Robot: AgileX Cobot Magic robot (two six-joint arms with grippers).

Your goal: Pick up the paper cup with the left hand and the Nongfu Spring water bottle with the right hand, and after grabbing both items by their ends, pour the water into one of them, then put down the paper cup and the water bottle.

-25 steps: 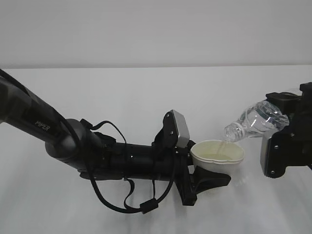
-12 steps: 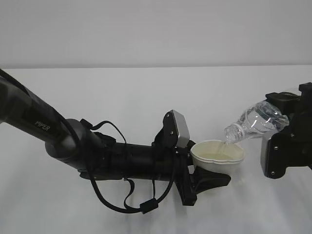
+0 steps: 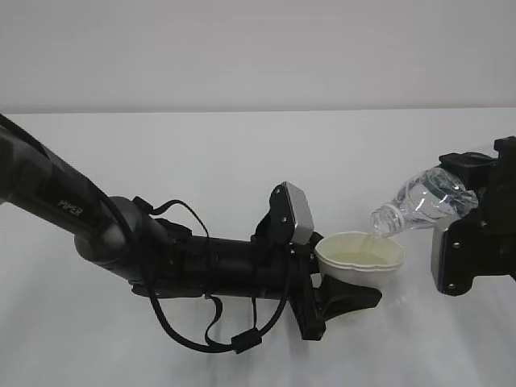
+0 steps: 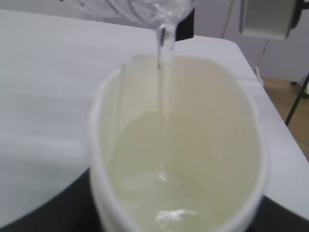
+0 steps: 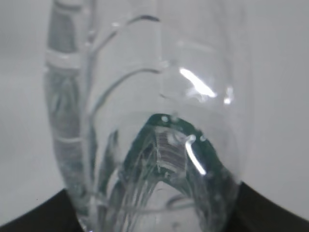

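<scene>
Exterior view: pour step in progress. Left hand (image 3: 343, 294) has its fingers closed round the lower part of the paper cup (image 3: 360, 256) and holds it off the table (image 3: 242, 153), mouth up, rim squeezed to an oval. Right hand (image 3: 476, 210), at frame right, grips the Nongfu Spring water bottle (image 3: 421, 200) at its base end, jaws roughly half apart on the body; bottle tilted neck-down w/ mouth just above the cup's far rim.

Left wrist view: thin stream of water (image 4: 161, 77) falls from the bottle mouth into the cup, which is partly filled, level well below the rim.

Right wrist view: bottle body fills the frame, green label visible through the plastic; fingertips seen at the bottom corners.

Judgement: mid-pour, both grips sound. Next move calls for righting the bottle w/o dripping, keeping the cup level, then lowering both to the table approx. upright and releasing. Risk: squeezed cup may slop if jolted.
</scene>
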